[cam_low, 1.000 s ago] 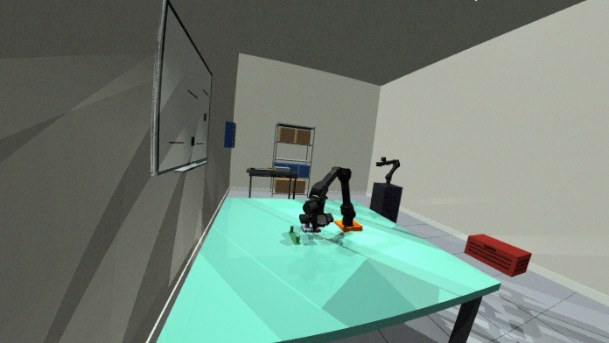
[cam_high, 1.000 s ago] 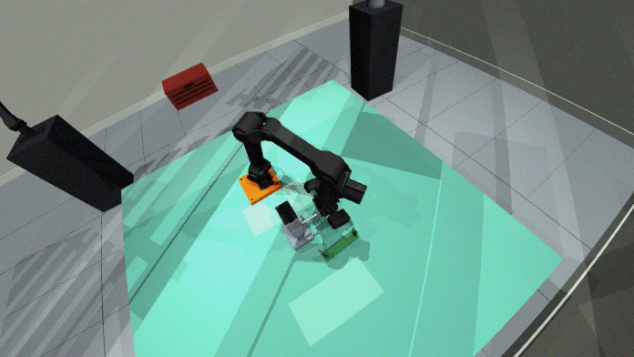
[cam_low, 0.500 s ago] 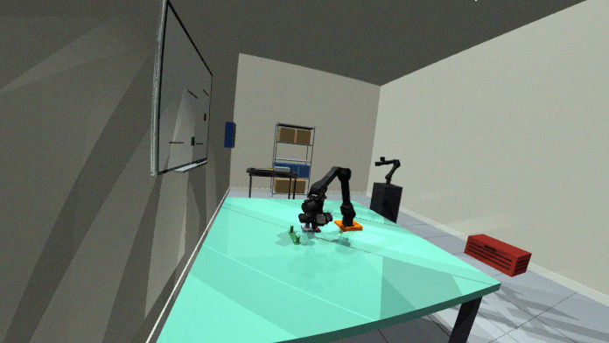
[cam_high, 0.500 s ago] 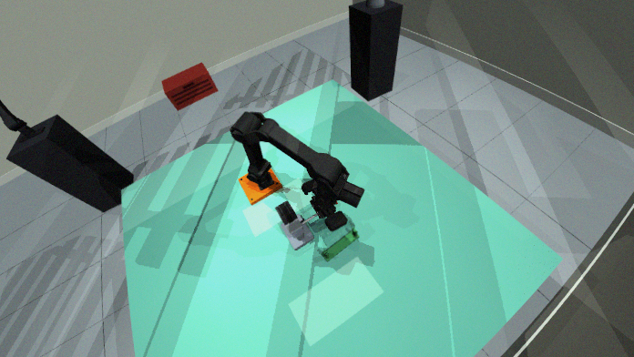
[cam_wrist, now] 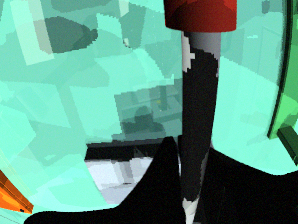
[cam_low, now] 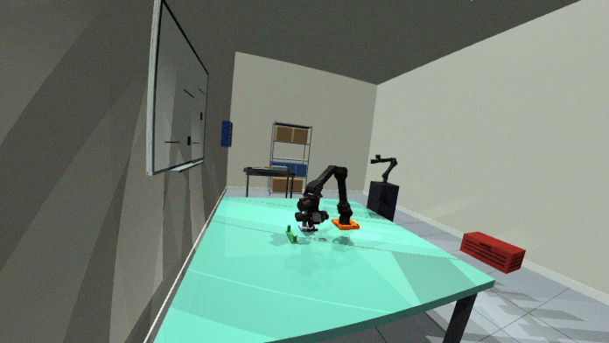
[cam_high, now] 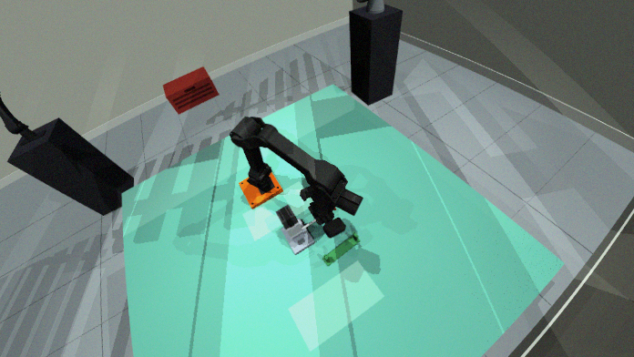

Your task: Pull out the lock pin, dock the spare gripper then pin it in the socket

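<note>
Beside the mount (cam_high: pixel 301 244) (cam_low: pixel 306 228) (cam_wrist: pixel 116 176) | gripper (cam_high: pixel 322 218) (cam_low: pixel 311 222) (cam_wrist: pixel 174 143) nearly closed, gripping lock pin (cam_high: pixel 310 224) (cam_wrist: pixel 199 105) | risk: skewed tip jams against socket; alignment seemingly uncertain

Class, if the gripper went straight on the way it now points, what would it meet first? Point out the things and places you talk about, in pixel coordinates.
Probably the green table top (cam_high: pixel 255 296) (cam_low: pixel 262 284) (cam_wrist: pixel 50 112), as the gripper (cam_high: pixel 322 218) (cam_low: pixel 311 223) (cam_wrist: pixel 174 143) points down; depth is unclear, and the pale mount (cam_high: pixel 298 243) (cam_wrist: pixel 117 177) sits close beside.

bright mat, dim walls, hard-edged shadows, grain
</note>
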Robot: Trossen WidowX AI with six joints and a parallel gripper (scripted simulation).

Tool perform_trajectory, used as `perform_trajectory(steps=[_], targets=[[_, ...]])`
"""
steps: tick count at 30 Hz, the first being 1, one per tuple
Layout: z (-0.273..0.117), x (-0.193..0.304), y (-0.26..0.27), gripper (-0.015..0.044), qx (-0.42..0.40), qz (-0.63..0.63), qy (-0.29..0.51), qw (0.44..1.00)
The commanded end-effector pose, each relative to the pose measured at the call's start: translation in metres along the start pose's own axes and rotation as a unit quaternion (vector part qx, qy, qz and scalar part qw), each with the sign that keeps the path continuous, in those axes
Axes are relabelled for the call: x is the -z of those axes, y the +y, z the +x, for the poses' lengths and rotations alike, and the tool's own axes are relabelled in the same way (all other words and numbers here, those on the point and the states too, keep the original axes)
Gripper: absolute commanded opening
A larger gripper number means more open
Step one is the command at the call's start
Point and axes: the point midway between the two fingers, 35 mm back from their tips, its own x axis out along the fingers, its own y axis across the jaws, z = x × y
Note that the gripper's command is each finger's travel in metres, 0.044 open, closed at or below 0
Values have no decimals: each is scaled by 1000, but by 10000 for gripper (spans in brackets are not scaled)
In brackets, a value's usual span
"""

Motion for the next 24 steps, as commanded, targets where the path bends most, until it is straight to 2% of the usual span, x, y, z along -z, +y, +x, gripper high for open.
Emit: perform_trajectory(steps=[1, 24], targets=[[-1, 3, -1, 0, 2, 0, -3, 1000], [3, 18, -1, 0, -5, -2, -3, 1000]])
